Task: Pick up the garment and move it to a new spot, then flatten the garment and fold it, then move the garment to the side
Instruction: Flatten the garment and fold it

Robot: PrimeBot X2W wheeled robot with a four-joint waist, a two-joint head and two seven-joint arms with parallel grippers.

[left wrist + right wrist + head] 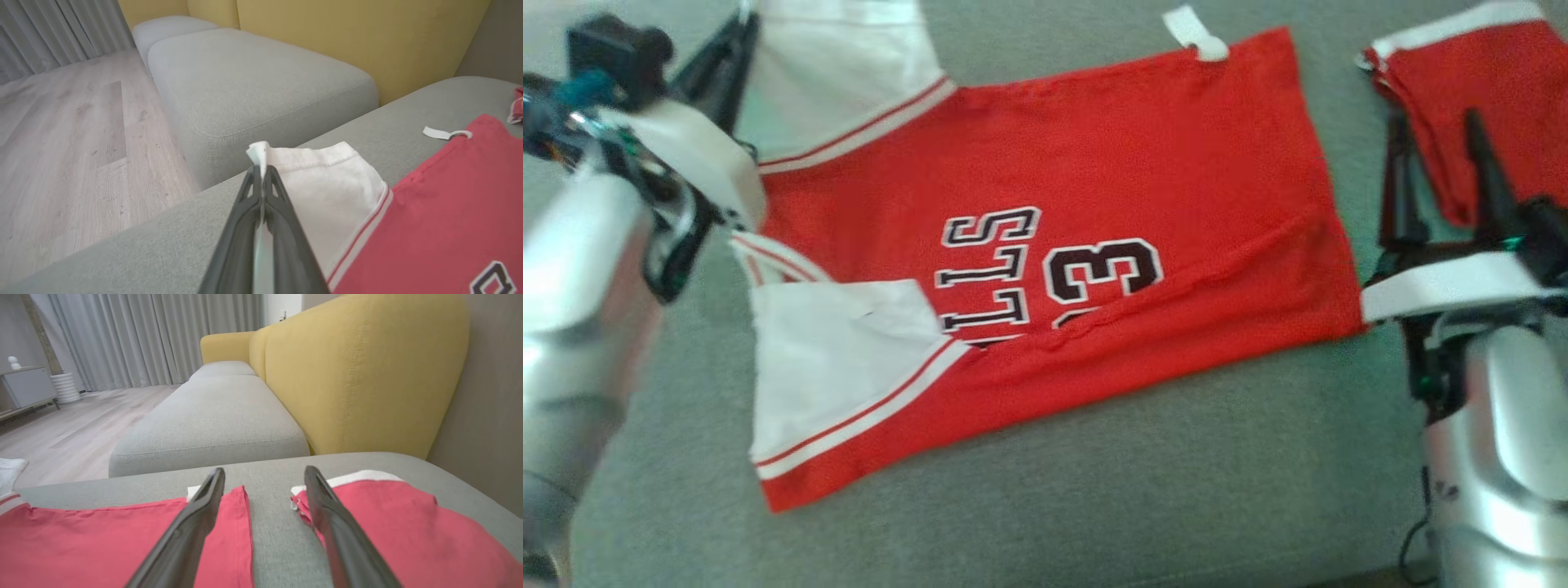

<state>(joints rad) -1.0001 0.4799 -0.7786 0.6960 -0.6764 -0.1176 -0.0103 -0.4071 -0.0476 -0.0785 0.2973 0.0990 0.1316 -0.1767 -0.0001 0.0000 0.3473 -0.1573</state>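
The red shirt (1094, 163) lies spread out on the grey sofa (1094, 506). The left gripper (261, 173) is pinched tight on the corner of the shirt's white sleeve (327, 179). The right gripper (264, 477) is spread wide with nothing in it. It hangs over the gap between the shirt and another red cloth (1486, 98).

Garment (1094, 163): red jersey, white sleeves with red-white striped trim, black white-edged lettering (1045, 269). Lies mostly flat on grey cushion (1094, 506), neck end toward 9 o'clock, hem toward 3 o'clock. Far sleeve (841, 73) at 11 o'clock, corner raised, pinched between closed fingers of left gripper (261, 171). Near sleeve (833, 359) at 7 o'clock. Edge toward 6 o'clock folded over, covering part of lettering. White tag (1194, 33) at 1 o'clock.
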